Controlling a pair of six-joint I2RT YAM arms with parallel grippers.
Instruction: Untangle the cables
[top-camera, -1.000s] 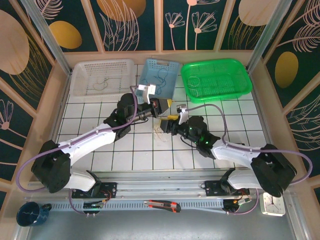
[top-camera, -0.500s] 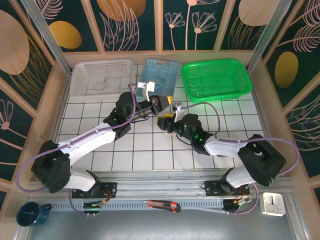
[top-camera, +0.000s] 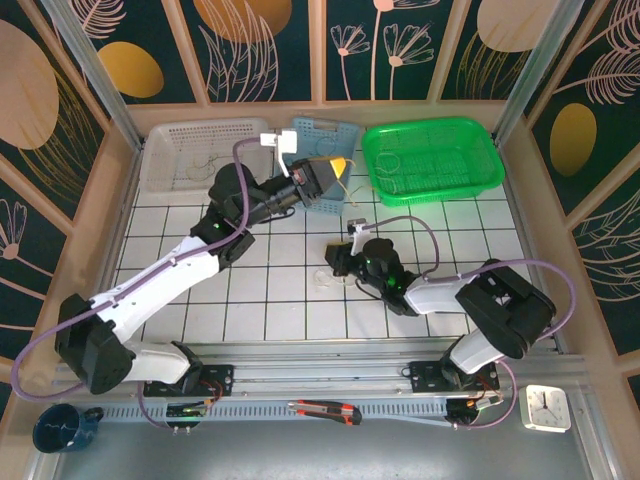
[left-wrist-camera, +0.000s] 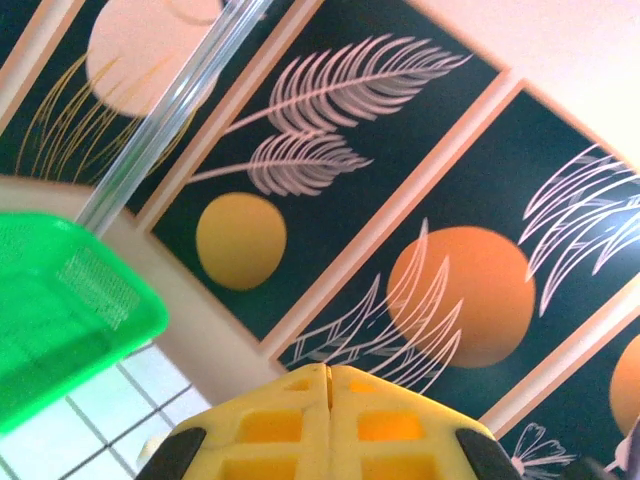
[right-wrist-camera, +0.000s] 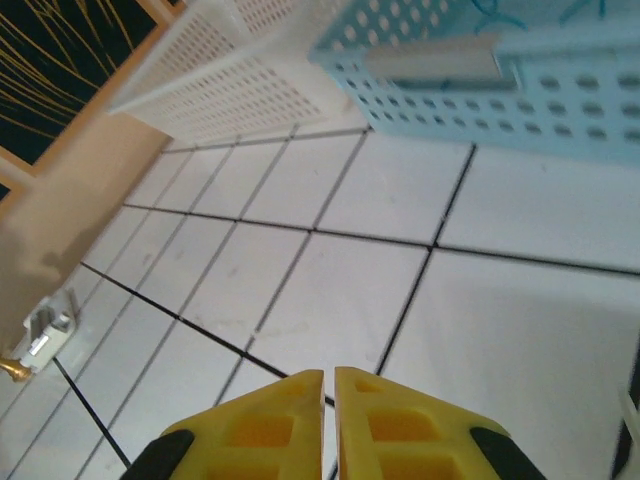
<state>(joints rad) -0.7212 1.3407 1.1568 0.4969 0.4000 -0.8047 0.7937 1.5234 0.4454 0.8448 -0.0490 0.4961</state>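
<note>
cable (top-camera: 322, 279), pale, thin, curls on tile (top-camera: 290, 295) beside right gripper (right-wrist-camera: 329, 378), jaws slightly open; left gripper (left-wrist-camera: 328, 372) closed.

From above and behind the arms we are looking down on the whole tiled worktop (top-camera: 250, 300), from far. At the left wrist we are facing upward, over the left fingers (left-wrist-camera: 270, 430), to the wall panels (left-wrist-camera: 420, 200); the green basket (left-wrist-camera: 60, 320) at its edge is appearing also from above. At the right wrist we are looking low along the tiles, past the right fingers (right-wrist-camera: 265, 430), to the blue basket (right-wrist-camera: 560, 100) and white basket (right-wrist-camera: 230, 70), both shared with the top view.
</note>
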